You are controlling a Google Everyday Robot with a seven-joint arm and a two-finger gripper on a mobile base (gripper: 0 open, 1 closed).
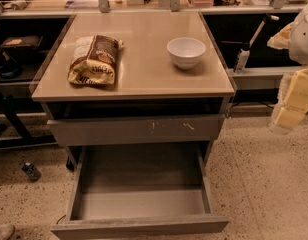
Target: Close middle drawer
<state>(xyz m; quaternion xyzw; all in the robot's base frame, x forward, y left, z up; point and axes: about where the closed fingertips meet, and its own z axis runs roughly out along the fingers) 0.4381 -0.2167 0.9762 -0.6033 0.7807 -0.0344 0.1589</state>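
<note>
The middle drawer [141, 184] is pulled far out of the grey cabinet, towards me. Its bare grey box interior is empty and its plain front [139, 227] sits at the bottom edge of the view. Above it, a taller drawer front with pale scratch marks [139, 130] stands slightly out from the cabinet. My gripper [289, 114], cream-coloured, hangs at the right edge of the view. It is beside the cabinet but higher than its top, well right of the open drawer and touching nothing.
On the cabinet top [144, 81] lie a brown chip bag [95, 59] and a white bowl [186, 51]. A small bottle [31, 171] lies on the speckled floor at left. A white spray bottle [242, 59] stands behind at right. Desks with clutter run along the back.
</note>
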